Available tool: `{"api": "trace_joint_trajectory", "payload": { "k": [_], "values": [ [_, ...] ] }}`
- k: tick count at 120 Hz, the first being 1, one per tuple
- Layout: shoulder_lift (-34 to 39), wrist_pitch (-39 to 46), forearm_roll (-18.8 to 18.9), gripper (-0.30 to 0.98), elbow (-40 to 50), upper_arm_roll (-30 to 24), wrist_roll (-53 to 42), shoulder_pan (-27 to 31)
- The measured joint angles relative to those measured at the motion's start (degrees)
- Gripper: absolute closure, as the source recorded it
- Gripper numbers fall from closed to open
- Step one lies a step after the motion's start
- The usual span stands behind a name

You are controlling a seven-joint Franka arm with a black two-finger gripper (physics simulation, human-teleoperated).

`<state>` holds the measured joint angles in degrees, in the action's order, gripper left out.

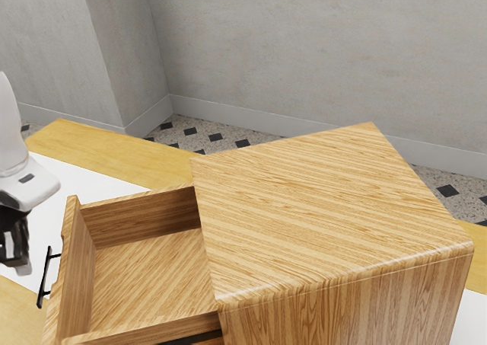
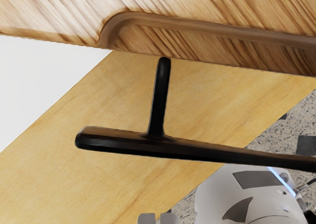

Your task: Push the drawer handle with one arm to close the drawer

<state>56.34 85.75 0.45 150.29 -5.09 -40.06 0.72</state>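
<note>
Drawer (image 1: 144, 284): open, extending from the wooden cabinet (image 1: 327, 208) toward the exterior view's left; its inner floor is exposed. Cabinet occupies the centre and right of that frame, with its grained top facing up.

Handle (image 1: 45, 276): black bar on the drawer's front panel (image 1: 71, 273), lower left of the exterior frame. In the wrist view the bar runs from left of centre to the right edge, slightly below mid-frame. One black post (image 2: 159, 98) rises from it toward the front panel, which spans the top of the frame and has a curved recess.

Gripper (image 1: 20, 261): black, at the left edge of the exterior frame, below the white arm (image 1: 27, 183). It is near the handle on the outer side of the drawer, with a visible gap between the two. Jaws narrow, nearly together, nothing held; two grey fingertips (image 2: 146, 218) sit side by side at the wrist view's lower edge.

Surroundings: yellow wooden table (image 1: 125, 151) with a white area (image 1: 87, 179), left of the cabinet; speckled floor (image 1: 190, 135) with dark tiles behind; grey wall (image 1: 304, 48) across the top. A white rounded body (image 2: 217, 194) appears at the wrist view's lower right.
</note>
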Motion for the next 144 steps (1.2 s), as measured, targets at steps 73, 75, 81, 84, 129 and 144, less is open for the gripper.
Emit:
{"api": "trace_joint_trajectory", "payload": {
  "k": [73,75,81,84,129,144],
  "values": [
    [-12.1,5.9,-6.0,0.78,-5.2,-9.7,-2.9,0.3],
    [-12.6,6.1,-6.2,0.78,-5.6,-10.2,-2.9,0.3],
    [-13.9,6.7,-6.9,0.78,-6.9,-11.1,-2.9,0.4],
    [-14.5,7.0,-7.2,0.78,-7.3,-11.5,-2.9,0.4],
    [-21.2,11.3,-11.4,0.79,-11.7,-15.2,-2.6,0.4],
    [-23.2,12.1,-12.0,0.78,-14.4,-16.9,-2.3,0.4]
  ]
}}
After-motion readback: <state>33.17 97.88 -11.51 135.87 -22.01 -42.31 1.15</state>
